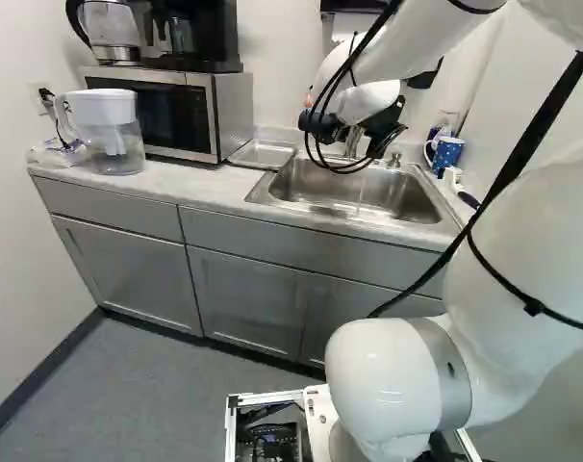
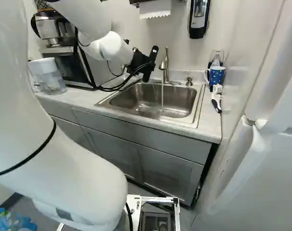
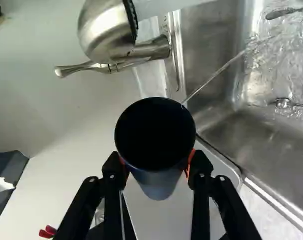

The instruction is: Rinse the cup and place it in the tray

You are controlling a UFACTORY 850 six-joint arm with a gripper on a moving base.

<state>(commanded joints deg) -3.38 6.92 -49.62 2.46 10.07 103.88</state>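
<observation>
Rinse likely in hand | end effector (image 3: 157, 162) clasping dark cup (image 3: 155, 135) near faucet (image 2: 165, 62) | next: cup under running water (image 2: 162, 98), drain, then tray (image 1: 263, 155)

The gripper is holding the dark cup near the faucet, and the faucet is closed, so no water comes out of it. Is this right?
Not fully: the faucet is open. The right base view shows a thin stream of water falling from it into the sink. The gripper does hold the dark cup near it.
</observation>
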